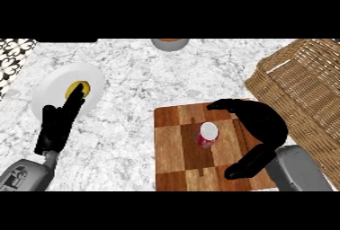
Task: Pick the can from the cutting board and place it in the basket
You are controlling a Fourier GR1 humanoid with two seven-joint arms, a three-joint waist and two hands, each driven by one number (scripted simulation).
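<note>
From the head view, the can (208, 134) is standing upright on the cutting board (174, 148), not yet gripped. The right hand (260, 130) is arching beside it, fingers curled but apart around empty air. The basket (302, 85) is sitting right of the board. The left hand (60, 121) is lying straight-fingered over a white plate (56, 87) on the marble table (133, 134).

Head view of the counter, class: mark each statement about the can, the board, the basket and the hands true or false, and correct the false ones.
1. The can stands on the cutting board. True.
2. The can is already in the basket. False: it is on the board.
3. The right hand curves around the can with fingers and thumb apart. True.
4. The left hand holds the can. False: its straight fingers reach over the white plate.
5. The basket is left of the board. False: it is to the right.
</note>
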